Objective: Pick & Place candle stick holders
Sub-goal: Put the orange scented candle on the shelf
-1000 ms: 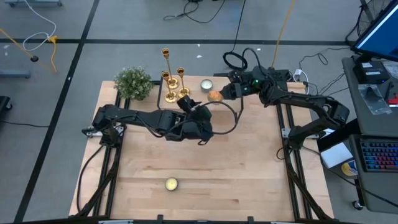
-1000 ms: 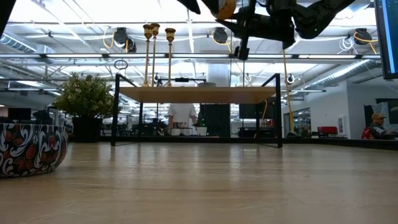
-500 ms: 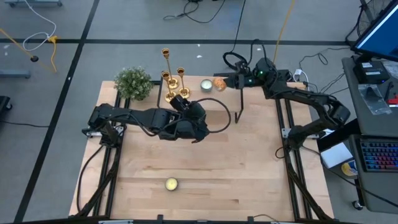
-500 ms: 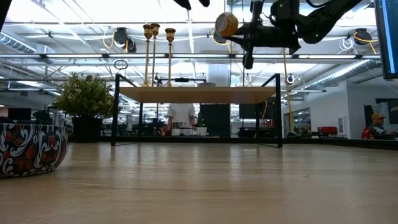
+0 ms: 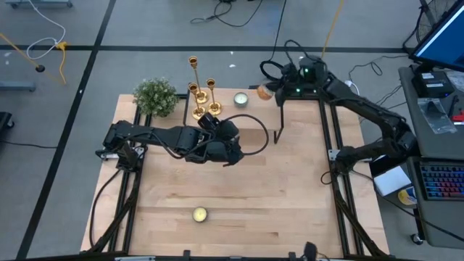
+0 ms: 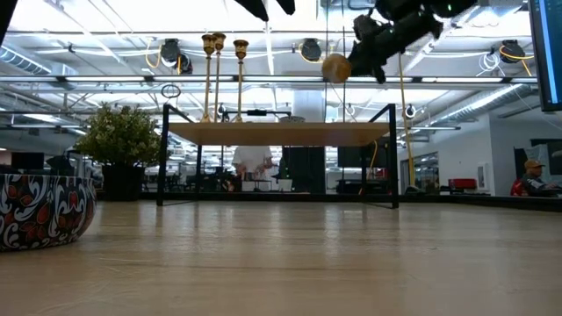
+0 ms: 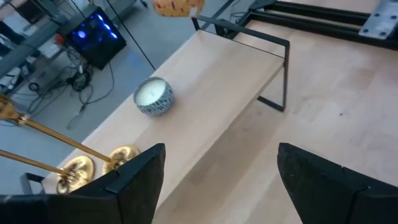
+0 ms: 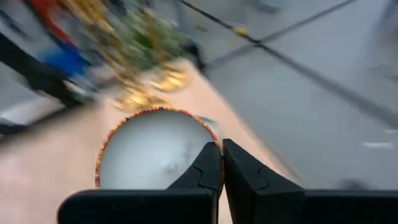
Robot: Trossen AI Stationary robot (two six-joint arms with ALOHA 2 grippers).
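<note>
Three gold candle stick holders stand on their round bases on a raised wooden shelf at the table's far side. They also show in the low view, and two bases show in the left wrist view. My left gripper is open and empty just near of them, its fingers wide apart. My right gripper is shut on a short orange-rimmed candle tin high over the shelf's far right end. My right gripper pinches the candle tin's rim between its two nearly closed fingers, one over the white wax and one outside the wall. The tin is lifted clear of the shelf and table.
A white candle in a patterned tin sits on the shelf right of the holders. A green bushy plant stands at the far left. A yellow candle tin lies near the front edge. A patterned bowl shows in the low view.
My right gripper has carried the orange-rimmed candle tin toward the table's far right, away from the shelf's middle, and has tipped as it went. My left gripper has shifted slightly toward the candle stick holders.
</note>
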